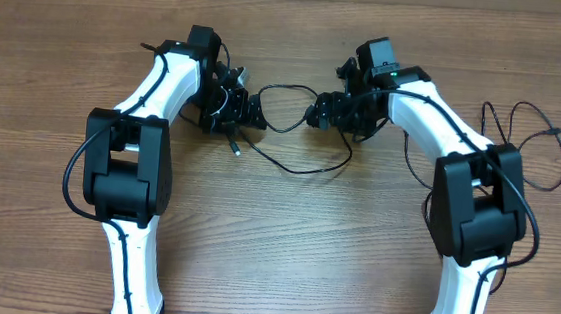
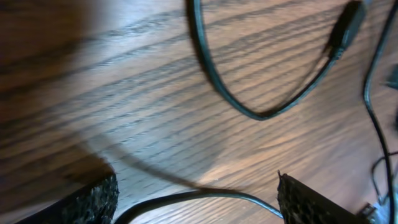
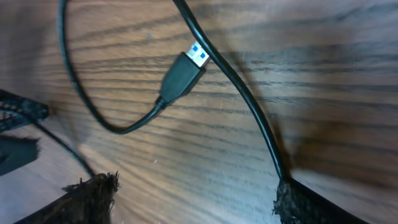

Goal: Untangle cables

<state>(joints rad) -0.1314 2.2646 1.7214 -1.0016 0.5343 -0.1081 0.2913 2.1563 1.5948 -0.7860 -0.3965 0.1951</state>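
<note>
Brown wooden counter (image 1: 272, 267): bare boards surround thin black cables (image 1: 293, 128) looped between my left tool (image 2: 198, 190) and right tool (image 3: 196, 186), both spread wide, empty.

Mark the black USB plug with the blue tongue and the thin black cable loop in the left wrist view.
black USB plug with blue tongue (image 3: 182, 73), right wrist view, on its black housing.
thin black cable loop (image 2: 261, 115), left wrist view, on its lowest bend.
</note>
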